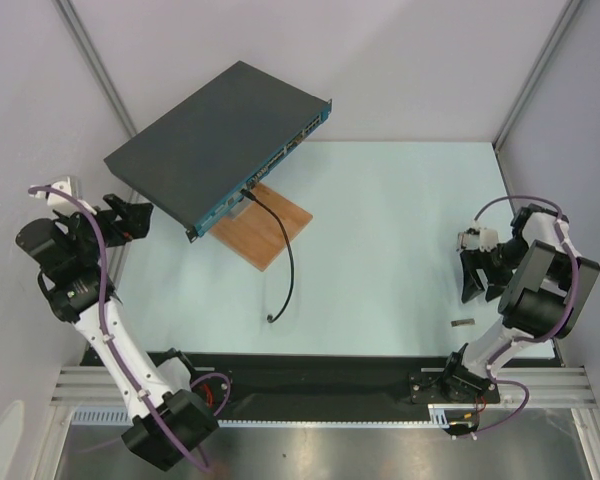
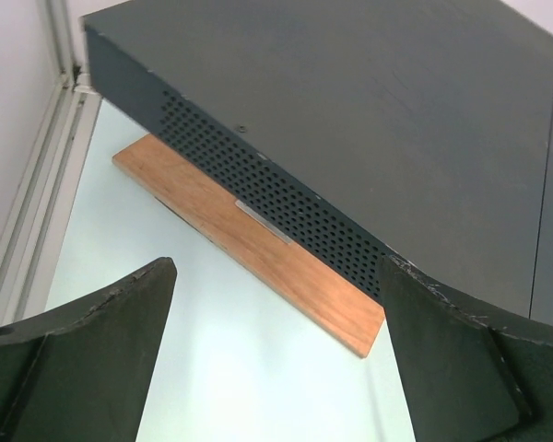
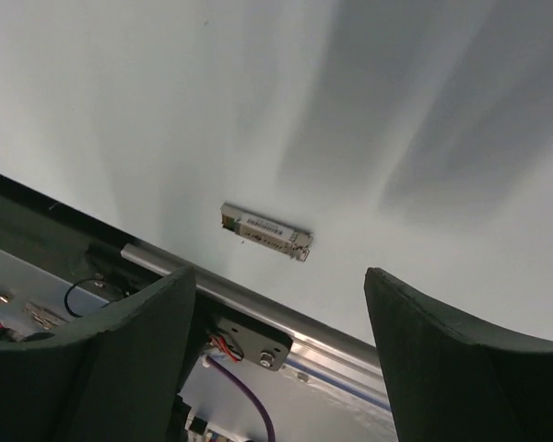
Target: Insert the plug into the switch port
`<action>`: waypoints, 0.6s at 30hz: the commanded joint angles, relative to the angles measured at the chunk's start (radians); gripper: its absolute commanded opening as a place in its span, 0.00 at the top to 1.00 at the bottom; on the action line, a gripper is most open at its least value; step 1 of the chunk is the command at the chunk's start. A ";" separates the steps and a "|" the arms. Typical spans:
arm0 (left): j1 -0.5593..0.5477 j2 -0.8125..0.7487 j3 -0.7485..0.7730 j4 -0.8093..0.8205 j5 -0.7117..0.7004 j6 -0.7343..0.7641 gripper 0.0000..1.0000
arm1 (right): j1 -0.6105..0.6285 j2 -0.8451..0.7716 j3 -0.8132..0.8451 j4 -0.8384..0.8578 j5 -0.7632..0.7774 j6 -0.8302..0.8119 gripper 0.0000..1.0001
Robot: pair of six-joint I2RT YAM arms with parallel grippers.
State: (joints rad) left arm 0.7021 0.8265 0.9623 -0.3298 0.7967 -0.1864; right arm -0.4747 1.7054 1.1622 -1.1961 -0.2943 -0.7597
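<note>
The switch [image 1: 220, 135], a flat dark grey box with a teal front face, rests tilted on a wooden board [image 1: 265, 228] at the back left. A small silver plug [image 1: 463, 322] lies flat on the table near the front right edge; in the right wrist view the plug [image 3: 265, 230] sits just beyond my fingers. My right gripper [image 1: 483, 280] [image 3: 278, 273] hangs open above it, holding nothing. My left gripper [image 1: 130, 218] [image 2: 276, 267] stands open and empty beside the switch's [image 2: 396, 138] perforated left side.
A black cable [image 1: 288, 262] runs from the switch's front face down over the table to a loose end [image 1: 272, 319]. The board [image 2: 249, 239] pokes out under the switch. A black rail [image 1: 310, 365] and the arm bases line the near edge. Walls enclose the table.
</note>
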 commanded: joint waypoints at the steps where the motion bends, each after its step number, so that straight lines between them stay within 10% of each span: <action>1: -0.013 0.028 0.058 -0.003 0.105 0.134 0.04 | -0.001 -0.082 -0.038 -0.096 0.003 -0.101 0.21; 18: -0.042 0.060 0.038 0.078 0.187 0.099 0.04 | 0.036 -0.372 -0.303 0.151 -0.034 -0.664 0.16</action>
State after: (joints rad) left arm 0.6662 0.8883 0.9897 -0.3161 0.9394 -0.0799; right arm -0.4500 1.3273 0.8894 -1.1030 -0.2806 -1.2449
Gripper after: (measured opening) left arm 0.956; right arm 0.845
